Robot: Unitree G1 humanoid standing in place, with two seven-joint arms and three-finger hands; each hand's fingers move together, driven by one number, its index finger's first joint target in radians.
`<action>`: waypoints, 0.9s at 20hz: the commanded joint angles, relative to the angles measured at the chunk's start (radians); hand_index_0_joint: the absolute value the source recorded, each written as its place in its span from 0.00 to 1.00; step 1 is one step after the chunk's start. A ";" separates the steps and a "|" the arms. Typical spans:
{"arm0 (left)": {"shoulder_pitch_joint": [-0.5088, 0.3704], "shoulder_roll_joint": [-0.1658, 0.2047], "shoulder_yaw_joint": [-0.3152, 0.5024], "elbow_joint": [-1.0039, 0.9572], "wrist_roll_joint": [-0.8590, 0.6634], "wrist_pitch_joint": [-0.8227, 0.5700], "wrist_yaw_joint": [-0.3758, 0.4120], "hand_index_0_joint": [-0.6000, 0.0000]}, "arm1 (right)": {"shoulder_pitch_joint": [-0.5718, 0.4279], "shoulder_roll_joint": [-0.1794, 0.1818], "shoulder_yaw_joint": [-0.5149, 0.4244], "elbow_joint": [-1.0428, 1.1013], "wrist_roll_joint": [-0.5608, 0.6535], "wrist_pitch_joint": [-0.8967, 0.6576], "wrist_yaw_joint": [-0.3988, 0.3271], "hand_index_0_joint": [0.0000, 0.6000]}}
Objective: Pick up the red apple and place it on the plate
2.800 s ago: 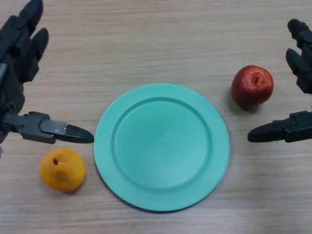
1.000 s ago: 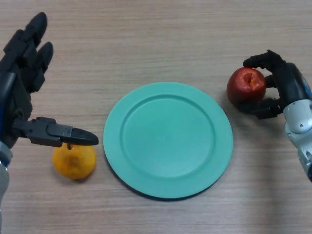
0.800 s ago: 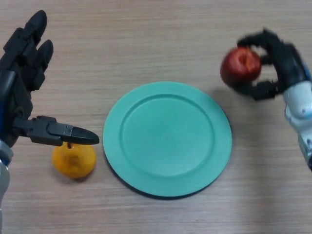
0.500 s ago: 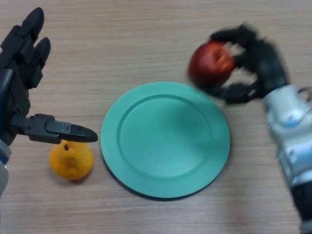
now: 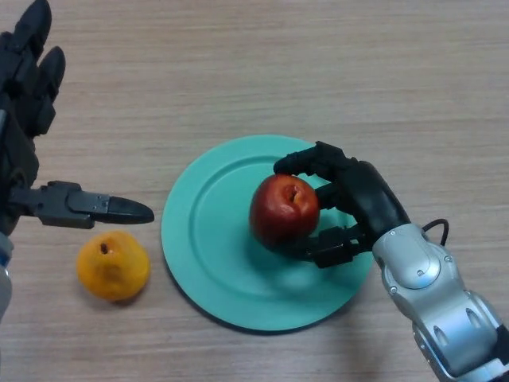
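At the far left my black left hand (image 5: 28, 135) hovers over the pale wood-grain table (image 5: 238, 64), its fingers straight and spread apart, the thumb pointing inward toward the middle and holding nothing. Just below that thumb a round orange fruit (image 5: 113, 265) sits on the table, near the left rim of the plate but not touching it. The round teal plastic plate (image 5: 207, 255) lies flat in the middle of the table. Over its centre is the shiny red apple (image 5: 284, 209), stem dimple facing up; I cannot tell whether it rests on the plate or is held just above it. My black right hand (image 5: 358, 199) is clamped on the apple from its right side, fingers curled over the top and the thumb tucked beneath, with my silver forearm (image 5: 437, 302) running off toward the lower right corner.
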 commanded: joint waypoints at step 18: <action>-0.017 0.046 0.096 -0.139 -0.060 0.004 -0.044 1.00 | 0.101 -0.123 -0.490 -0.526 0.240 0.115 0.274 0.00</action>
